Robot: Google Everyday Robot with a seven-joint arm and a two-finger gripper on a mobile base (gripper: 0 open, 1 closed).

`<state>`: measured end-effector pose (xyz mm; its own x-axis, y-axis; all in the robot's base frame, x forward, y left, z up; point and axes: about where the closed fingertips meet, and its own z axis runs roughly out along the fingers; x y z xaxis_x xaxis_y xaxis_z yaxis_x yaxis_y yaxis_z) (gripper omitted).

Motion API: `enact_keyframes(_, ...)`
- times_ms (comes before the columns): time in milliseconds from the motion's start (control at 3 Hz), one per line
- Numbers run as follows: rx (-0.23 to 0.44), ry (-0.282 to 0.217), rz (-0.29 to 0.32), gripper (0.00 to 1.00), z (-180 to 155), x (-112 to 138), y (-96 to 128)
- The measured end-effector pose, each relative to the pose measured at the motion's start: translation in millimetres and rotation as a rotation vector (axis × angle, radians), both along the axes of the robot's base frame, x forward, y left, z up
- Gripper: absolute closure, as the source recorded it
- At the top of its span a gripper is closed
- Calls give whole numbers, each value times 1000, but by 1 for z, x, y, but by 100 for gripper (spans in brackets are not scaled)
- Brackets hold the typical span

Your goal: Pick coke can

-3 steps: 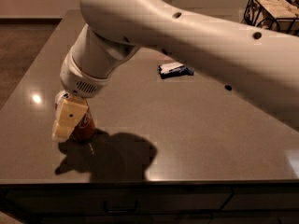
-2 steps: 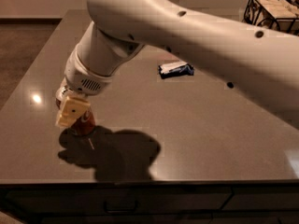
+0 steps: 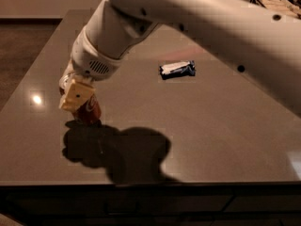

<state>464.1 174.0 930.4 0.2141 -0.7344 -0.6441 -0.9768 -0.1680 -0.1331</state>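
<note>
The coke can [image 3: 90,111] is red-orange and shows only in part, tilted, at the left of the dark table [image 3: 197,126]. My gripper [image 3: 79,99] comes down from the big white arm and is shut on the can. One cream finger [image 3: 75,93] covers the can's upper side; the other finger is hidden behind it. The can's bottom edge is just over its shadow on the table, and I cannot tell whether it touches.
A flat dark snack packet [image 3: 177,69] lies mid-table, to the right of the can and farther back. A wire basket [image 3: 277,1] stands at the far right corner. The table's front edge runs along the bottom and its left edge is near the can.
The gripper and the can in it have moved up in the picture, a little to the right. The snack packet has stayed in place.
</note>
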Motion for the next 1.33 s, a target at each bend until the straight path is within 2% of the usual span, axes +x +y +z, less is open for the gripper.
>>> enact_keyframes(333,27,8,15,100,40,7,-14)
enact_keyframes(667,56,3,44,100,78,9,-28)
enact_keyframes(1000,93,-8,70,100,100,6,-36)
enact_keyframes(1333,97,-10,73,100,103,5,-36)
